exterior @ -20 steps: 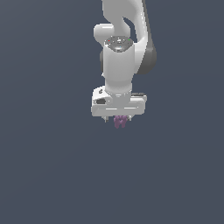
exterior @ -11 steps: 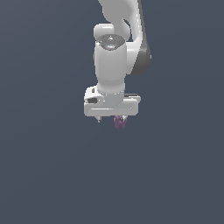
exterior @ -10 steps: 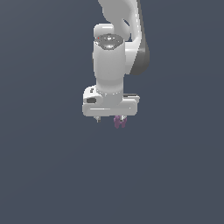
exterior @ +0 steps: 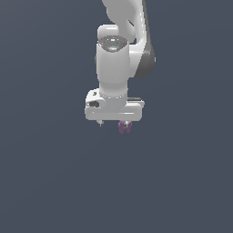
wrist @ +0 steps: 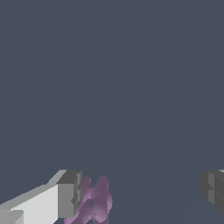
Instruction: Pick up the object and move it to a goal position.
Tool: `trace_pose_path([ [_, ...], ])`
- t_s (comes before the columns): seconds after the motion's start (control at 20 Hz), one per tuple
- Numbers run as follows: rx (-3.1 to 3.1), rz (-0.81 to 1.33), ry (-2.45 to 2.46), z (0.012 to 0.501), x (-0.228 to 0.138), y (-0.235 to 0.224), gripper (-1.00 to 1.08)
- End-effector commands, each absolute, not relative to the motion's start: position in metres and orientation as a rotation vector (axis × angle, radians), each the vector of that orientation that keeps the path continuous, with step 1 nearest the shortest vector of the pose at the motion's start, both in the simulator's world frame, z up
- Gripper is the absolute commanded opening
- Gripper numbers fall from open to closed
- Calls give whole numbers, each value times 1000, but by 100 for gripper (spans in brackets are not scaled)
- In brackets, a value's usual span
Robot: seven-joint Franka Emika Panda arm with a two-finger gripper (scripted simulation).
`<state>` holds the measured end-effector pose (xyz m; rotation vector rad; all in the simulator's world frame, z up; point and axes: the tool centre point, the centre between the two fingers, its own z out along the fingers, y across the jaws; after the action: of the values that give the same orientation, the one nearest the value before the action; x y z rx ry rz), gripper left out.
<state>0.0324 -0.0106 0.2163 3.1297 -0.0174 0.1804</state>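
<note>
Purple and lumpy, the one object [wrist: 92, 203] sits right against one finger [wrist: 68, 194] of the gripper [exterior: 113, 124], under the white hand in the exterior view. The other finger [wrist: 214, 187] stands well apart from it in the wrist view, so the jaws look wide; whether the object is truly held I cannot tell. One white arm [exterior: 119, 54] hangs above. Plain dark grey ground [exterior: 45, 182] surrounds everything, with nothing in the way.
</note>
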Motion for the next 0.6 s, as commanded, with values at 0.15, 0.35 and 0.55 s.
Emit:
trace_pose_path([
  [0.15, 3132, 173, -116, 213, 28, -7, 100],
  [0.35, 3131, 164, -224, 209, 24, -4, 100],
  [0.55, 3123, 153, -361, 205, 19, 0, 100],
])
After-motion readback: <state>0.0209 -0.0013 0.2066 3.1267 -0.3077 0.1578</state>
